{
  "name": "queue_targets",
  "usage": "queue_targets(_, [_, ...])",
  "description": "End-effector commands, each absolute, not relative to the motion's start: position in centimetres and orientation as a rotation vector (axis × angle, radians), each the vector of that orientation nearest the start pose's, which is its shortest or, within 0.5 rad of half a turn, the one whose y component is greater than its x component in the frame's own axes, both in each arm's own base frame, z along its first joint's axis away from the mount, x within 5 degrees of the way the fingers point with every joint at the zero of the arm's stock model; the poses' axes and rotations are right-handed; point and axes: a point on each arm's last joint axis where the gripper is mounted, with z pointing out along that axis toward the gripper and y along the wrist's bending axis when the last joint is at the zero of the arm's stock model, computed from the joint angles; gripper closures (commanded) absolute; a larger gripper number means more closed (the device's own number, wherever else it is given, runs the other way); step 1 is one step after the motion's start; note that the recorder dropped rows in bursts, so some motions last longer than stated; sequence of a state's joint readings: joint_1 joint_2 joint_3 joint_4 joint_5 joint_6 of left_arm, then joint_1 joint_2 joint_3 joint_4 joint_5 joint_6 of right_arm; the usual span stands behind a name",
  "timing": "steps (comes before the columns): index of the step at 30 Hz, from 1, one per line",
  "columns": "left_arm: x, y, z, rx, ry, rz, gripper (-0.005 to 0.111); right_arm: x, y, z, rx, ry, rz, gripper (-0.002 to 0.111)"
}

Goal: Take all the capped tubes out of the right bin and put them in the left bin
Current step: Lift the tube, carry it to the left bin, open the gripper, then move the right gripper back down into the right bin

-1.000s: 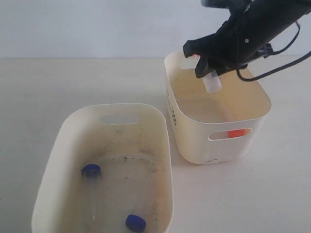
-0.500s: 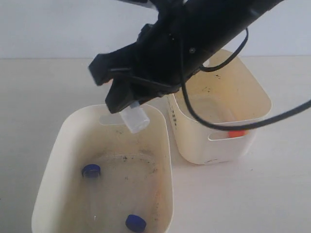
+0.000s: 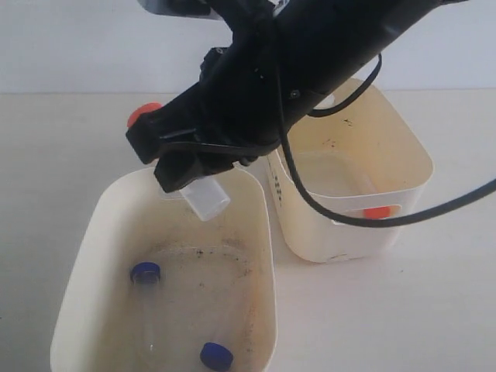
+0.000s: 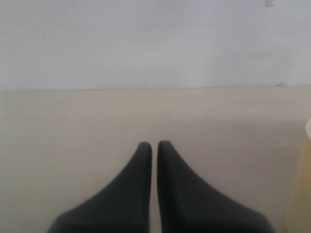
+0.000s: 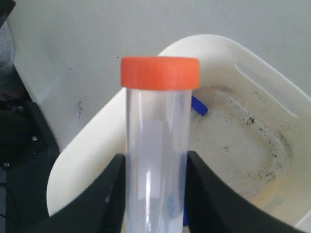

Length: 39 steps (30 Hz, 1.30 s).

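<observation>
Over the left bin's (image 3: 105, 248) far rim, right gripper (image 3: 192, 172) clamps a tilted orange-capped tube (image 5: 158, 145); left gripper (image 4: 154, 145) clenched empty above the table (image 4: 73, 121).

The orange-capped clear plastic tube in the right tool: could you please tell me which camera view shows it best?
The right wrist view: the orange-capped clear plastic tube fills the frame, clamped in the right tool. The exterior view shows only its cap and bottom end past the arm; the left wrist view, nothing.
</observation>
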<state>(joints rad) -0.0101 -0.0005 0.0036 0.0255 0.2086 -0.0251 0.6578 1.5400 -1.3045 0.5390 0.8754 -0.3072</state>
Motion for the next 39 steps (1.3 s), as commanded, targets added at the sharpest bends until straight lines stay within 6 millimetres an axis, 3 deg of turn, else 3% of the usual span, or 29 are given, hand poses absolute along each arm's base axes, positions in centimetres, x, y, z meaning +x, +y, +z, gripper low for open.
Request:
queue_targets(1, [5.6,0.0,19.5,-0.008,1.686,-0.016,0.102,23.8,22.9,32.6,-0.902,2.421,0.803,0.096])
queue_targets(3, [5.6,0.0,19.5,-0.008,1.686,-0.016,0.102,23.8,23.0,32.3,-0.878,2.456,0.813,0.077])
queue_targets(7, [5.6,0.0,19.5,-0.008,1.686,-0.016,0.102,24.0,23.3,31.3,-0.891,2.498,0.806,0.021])
queue_targets(9, [5.6,0.0,19.5,-0.008,1.686,-0.016,0.102,24.2,23.4,30.7,-0.9,2.521,0.803,0.012])
queue_targets(13, [5.6,0.0,19.5,-0.008,1.686,-0.016,0.102,24.5,23.6,30.3,-0.896,2.531,0.799,0.021])
queue_targets(17, [5.6,0.0,19.5,-0.008,1.686,-0.016,0.102,25.0,23.2,30.9,-0.893,2.491,0.751,0.049])
queue_targets(19, [5.6,0.0,19.5,-0.008,1.686,-0.016,0.102,25.8,22.2,31.9,-0.886,2.468,0.662,0.064])
queue_targets(21, [5.6,0.0,19.5,-0.008,1.686,-0.016,0.102,27.0,20.7,32.9,-0.831,2.468,0.571,0.072])
queue_targets(28, [5.6,0.0,19.5,-0.008,1.686,-0.016,0.102,31.7,16.1,35.1,-0.546,2.569,0.26,0.072])
queue_targets(31, [5.6,0.0,19.5,-0.008,1.686,-0.016,0.102,33.4,15.5,34.0,-0.481,2.646,0.192,0.072])
queue_targets(39, [5.6,0.0,19.5,-0.008,1.686,-0.016,0.102,36.4,15.1,28.2,-0.431,2.867,-0.058,0.072])
